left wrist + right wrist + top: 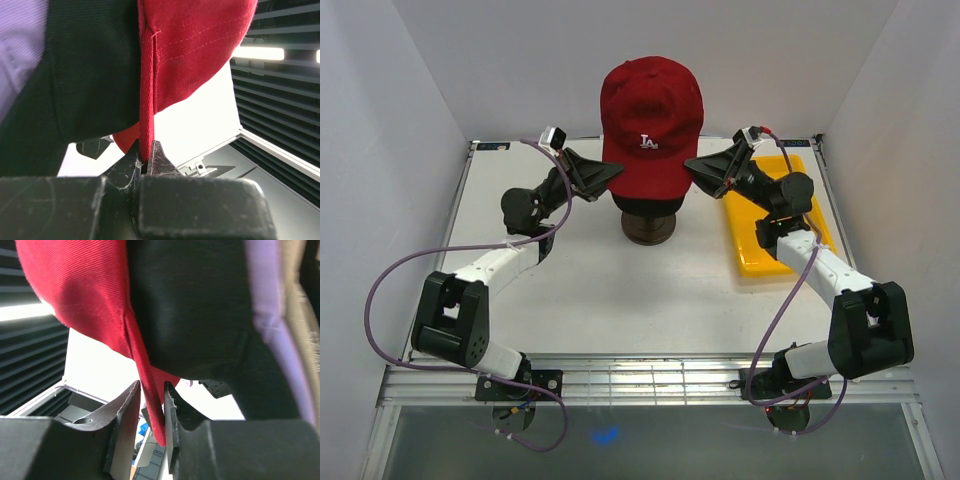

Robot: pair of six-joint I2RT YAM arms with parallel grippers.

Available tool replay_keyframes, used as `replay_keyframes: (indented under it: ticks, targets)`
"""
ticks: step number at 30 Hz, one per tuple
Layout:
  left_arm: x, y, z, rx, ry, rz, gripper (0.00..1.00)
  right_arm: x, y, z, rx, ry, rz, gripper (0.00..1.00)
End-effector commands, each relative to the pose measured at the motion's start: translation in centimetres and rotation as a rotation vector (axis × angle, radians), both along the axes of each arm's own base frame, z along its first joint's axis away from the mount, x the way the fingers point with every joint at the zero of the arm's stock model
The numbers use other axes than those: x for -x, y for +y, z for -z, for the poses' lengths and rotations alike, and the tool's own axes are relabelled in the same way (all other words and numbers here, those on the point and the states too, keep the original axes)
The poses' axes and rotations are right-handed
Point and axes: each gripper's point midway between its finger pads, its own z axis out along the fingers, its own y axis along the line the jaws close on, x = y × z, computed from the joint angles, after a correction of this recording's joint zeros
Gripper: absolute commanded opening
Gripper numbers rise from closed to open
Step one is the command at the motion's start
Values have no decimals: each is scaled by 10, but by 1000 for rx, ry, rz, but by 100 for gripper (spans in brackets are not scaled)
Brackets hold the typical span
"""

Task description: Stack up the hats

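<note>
A red cap [650, 120] with a white logo sits on top of a stack on a dark round stand [650, 230] at mid-table. Beneath it, a black cap [85, 75] and a lavender cap [20, 40] show. The left gripper [615, 172] has its jaws pinching the red cap's lower edge on the left, and the right gripper [692, 172] is closing on it on the right — near a yellow tray [760, 255].

Reaching inward from both sides with forearms raised, pinching one edge of the red cap [650, 100] in the left gripper [611, 172] — closing on the opposite edge with the right gripper [692, 172].
</note>
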Motion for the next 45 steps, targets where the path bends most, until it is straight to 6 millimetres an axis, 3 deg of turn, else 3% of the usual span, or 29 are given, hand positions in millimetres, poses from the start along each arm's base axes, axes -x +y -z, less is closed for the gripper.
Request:
replay_keyframes:
  ticks: [1, 11, 31, 39, 45]
  targets:
    - [4, -5, 26, -83, 57, 31, 0, 9, -3, -12, -30, -89, 4, 29]
    - [2, -4, 40, -98, 76, 29, 0, 4, -2, 7, -27, -52, 4, 16]
    - [-1, -8, 78, -275, 44, 54, 1, -13, -9, 48, 87, -40, 52, 19]
    - [0, -2, 76, -325, 29, 20, 27, -18, -10, 47, 120, -41, 67, 21]
    - [0, 5, 77, -364, 31, -10, 40, -22, -11, 48, 165, -38, 88, 25]
